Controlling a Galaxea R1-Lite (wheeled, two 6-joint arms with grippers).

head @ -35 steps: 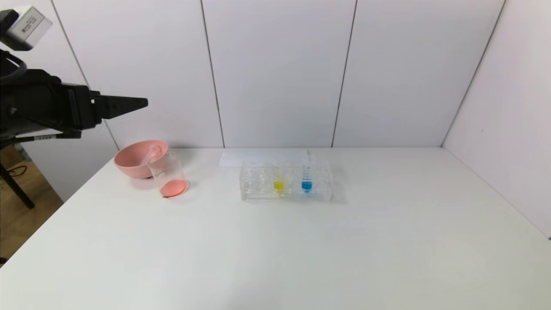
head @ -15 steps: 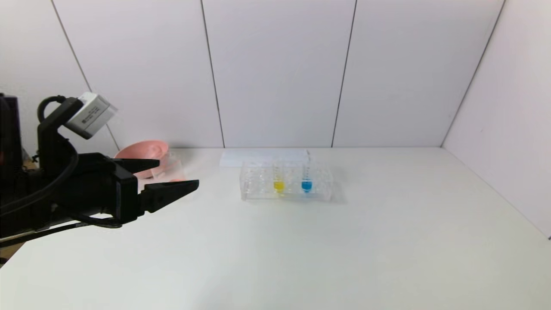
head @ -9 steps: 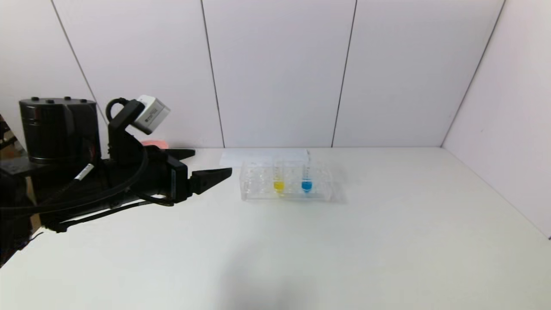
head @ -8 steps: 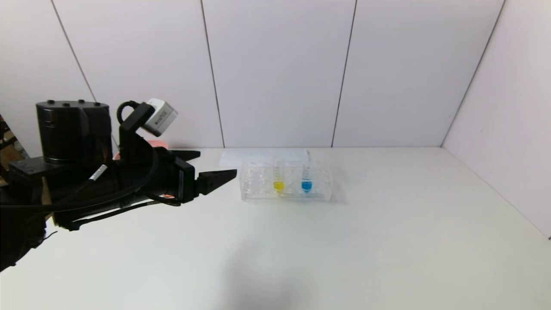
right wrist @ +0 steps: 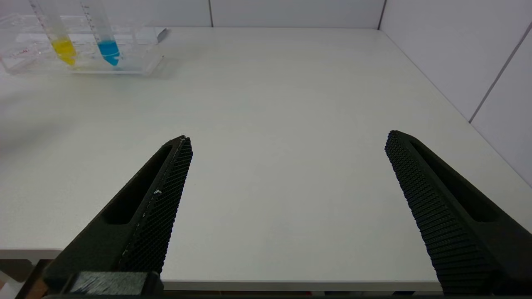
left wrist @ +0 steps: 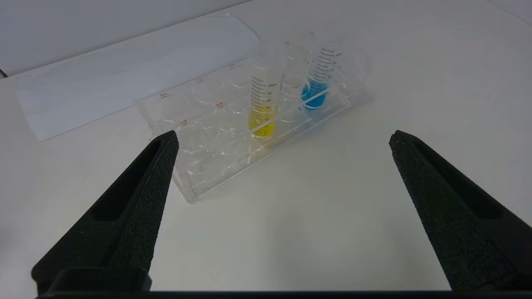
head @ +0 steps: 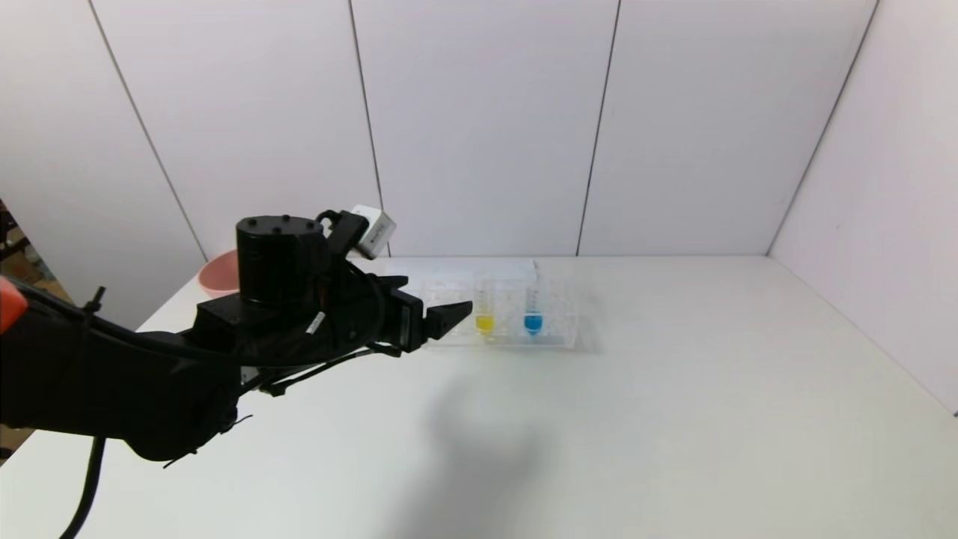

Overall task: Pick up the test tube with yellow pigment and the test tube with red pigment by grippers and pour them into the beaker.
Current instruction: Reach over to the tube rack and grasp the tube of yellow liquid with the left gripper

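While my left gripper (left wrist: 282, 139) hovers with fingers spread wide, just short of the clear plastic rack (left wrist: 199, 174), nothing is in my grasp. Judging by the rack, the test tube with yellow pigment (left wrist: 262, 101) remains to be lifted and poured; it stands upright in its slot, slim, glassy, ringed with graduation marks, beside a blue-tipped tube (left wrist: 318, 79). I see neither red tube nor beaker. My right gripper (right wrist: 286, 139) waits, matte textured fingers apart, over bare white table (right wrist: 270, 104).
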